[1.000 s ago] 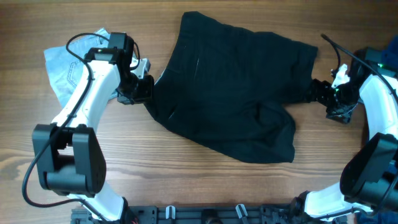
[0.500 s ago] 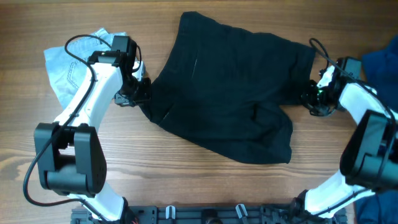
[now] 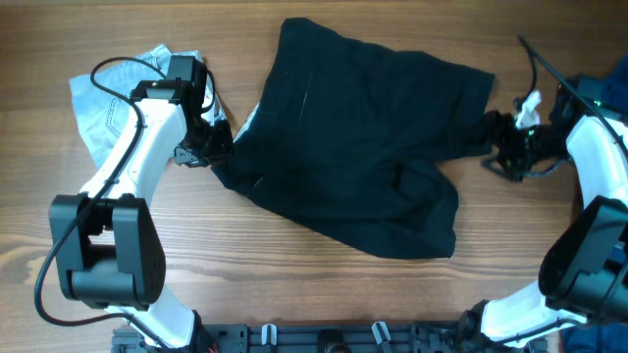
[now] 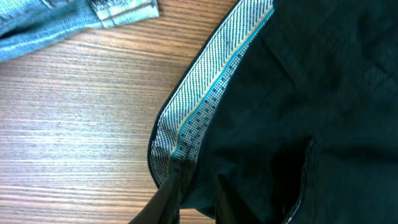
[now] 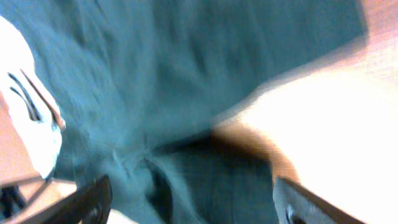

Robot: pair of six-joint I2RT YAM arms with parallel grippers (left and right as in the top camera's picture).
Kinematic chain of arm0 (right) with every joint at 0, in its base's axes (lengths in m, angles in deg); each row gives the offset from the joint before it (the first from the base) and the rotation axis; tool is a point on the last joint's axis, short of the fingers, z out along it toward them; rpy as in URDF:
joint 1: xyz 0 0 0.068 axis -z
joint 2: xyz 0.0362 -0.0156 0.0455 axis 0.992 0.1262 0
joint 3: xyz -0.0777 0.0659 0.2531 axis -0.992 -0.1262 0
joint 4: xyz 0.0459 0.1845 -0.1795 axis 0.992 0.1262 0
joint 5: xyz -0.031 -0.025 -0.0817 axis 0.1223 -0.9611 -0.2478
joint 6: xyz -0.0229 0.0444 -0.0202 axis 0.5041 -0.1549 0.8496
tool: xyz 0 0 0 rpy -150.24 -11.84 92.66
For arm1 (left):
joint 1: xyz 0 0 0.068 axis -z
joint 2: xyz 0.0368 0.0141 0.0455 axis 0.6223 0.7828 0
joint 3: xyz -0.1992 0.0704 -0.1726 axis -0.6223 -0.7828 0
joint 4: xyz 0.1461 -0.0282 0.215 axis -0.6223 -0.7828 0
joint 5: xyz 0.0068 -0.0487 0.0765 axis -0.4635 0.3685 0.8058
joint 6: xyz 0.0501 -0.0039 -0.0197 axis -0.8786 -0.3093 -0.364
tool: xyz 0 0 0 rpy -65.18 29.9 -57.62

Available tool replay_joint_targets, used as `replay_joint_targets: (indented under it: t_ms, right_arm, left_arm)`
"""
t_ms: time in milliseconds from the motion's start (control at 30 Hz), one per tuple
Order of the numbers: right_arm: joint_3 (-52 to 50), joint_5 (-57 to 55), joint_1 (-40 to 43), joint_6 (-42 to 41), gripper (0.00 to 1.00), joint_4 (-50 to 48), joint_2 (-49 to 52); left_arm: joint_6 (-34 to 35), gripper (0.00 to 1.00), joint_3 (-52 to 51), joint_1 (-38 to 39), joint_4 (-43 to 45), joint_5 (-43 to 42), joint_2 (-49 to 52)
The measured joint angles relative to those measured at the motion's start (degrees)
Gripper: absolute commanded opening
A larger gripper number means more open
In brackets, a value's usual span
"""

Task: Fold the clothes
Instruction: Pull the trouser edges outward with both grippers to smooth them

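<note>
The black shorts lie spread flat across the middle of the table. The pale dotted waistband lining shows at their left edge. My left gripper is slightly open at that left waistband edge; in the left wrist view the black cloth lies loose between the fingers. My right gripper is at the shorts' right edge. In the blurred right wrist view its jaws stand wide apart with dark cloth between them.
A light grey-blue garment lies crumpled at the far left, behind my left arm; it also shows in the left wrist view. Blue fabric sits at the table's right edge.
My left gripper has pulled the waistband slightly left. My right gripper moved in to the shorts' right edge, then shifted a little right and up.
</note>
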Motion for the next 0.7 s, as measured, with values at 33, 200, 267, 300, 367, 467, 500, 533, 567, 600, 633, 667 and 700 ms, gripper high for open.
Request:
replay_joint_targets:
  t_ms: [33, 200, 267, 300, 367, 467, 500, 533, 567, 600, 633, 667, 700]
  right_arm:
    - [-0.7, -1.4, -0.2, 0.3, 0.86, 1.5, -0.3]
    - [-13.5, -6.5, -2.2, -0.3, 0.83, -5.3, -0.4]
    - [-19.0, -2.8, -2.1, -0.4, 0.7, -11.1, -0.3]
    - [-20.9, 0.4, -1.9, -0.1, 0.49, -14.3, -1.3]
    - [-24.2, 7.9, -2.1, 0.5, 0.09, -22.6, -1.2]
    - [-24.6, 14.7, -2.1, 0.6, 0.04, -24.2, -0.9]
    - [-24.5, 15.0, -2.1, 0.7, 0.04, -24.1, -0.9]
    - [-22.8, 16.0, -2.1, 0.6, 0.04, -22.0, -1.0]
    - [-21.4, 15.6, -2.0, 0.6, 0.04, -19.6, -1.1]
    - [-18.9, 14.5, -1.9, 0.7, 0.04, -16.6, -1.2]
    - [-14.4, 11.5, -1.6, 0.7, 0.04, -14.1, -2.0]
    - [-11.3, 9.4, -1.2, 0.7, 0.04, -13.3, -2.9]
    - [-9.6, 7.6, -1.1, 0.7, 0.04, -12.8, -3.5]
  left_arm:
    - [0.0, 0.22, 0.0, 0.0, 0.1, 0.0, 0.0]
    - [0.2, 0.23, 0.0, 0.0, 1.2, 0.0, 0.0]
    - [0.4, 0.23, 0.0, 0.0, 1.4, 0.0, 0.0]
    - [0.4, 0.23, 0.0, 0.0, 1.5, 0.0, 0.0]
    - [0.4, 0.17, 0.0, 0.0, 1.6, 0.0, 0.0]
    - [0.6, 0.08, 0.0, 0.0, 1.5, 0.0, 0.0]
    - [0.8, 0.07, 0.0, 0.0, 1.6, 0.0, 0.0]
    - [0.9, 0.06, 0.0, 0.0, 1.6, 0.0, 0.0]
    - [0.9, 0.06, 0.0, 0.0, 1.5, 0.0, 0.0]
    - [0.9, 0.06, 0.0, 0.0, 1.5, 0.0, 0.0]
    - [0.9, 0.06, 0.0, 0.0, 1.5, 0.0, 0.0]
    - [0.9, 0.06, 0.0, 0.0, 1.5, 0.0, 0.0]
    - [0.9, 0.06, 0.0, 0.0, 1.6, 0.0, 0.0]
